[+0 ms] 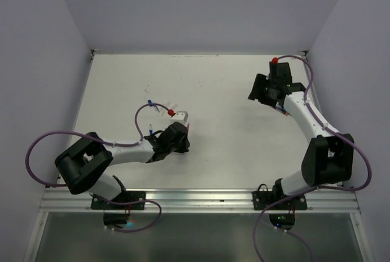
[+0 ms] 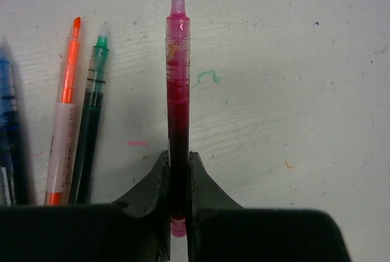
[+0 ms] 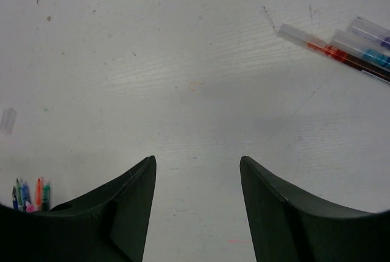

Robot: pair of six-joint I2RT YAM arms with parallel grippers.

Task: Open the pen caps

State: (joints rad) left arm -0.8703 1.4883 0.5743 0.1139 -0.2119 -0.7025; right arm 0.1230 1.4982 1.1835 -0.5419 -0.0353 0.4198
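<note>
My left gripper (image 2: pixel 178 155) is shut on a pink-red pen (image 2: pixel 178 61) near its back end. The pen's bare tip points away from me and it carries no cap. In the top view this gripper (image 1: pixel 183 130) is left of the table's centre. Orange (image 2: pixel 66 109), green (image 2: pixel 91 116) and blue (image 2: pixel 7 128) pens lie uncapped just left of it. My right gripper (image 3: pixel 197 159) is open and empty above bare table, far right in the top view (image 1: pixel 258 94). See-through sleeves with red and blue inside (image 3: pixel 341 49) lie at its upper right; they look like pen caps.
A small clear piece (image 3: pixel 7 119) lies at the left edge of the right wrist view. The pen group shows small and far at that view's lower left (image 3: pixel 30 195). Purple cables with red plug-ends (image 1: pixel 275 61) run along both arms. White walls enclose the table.
</note>
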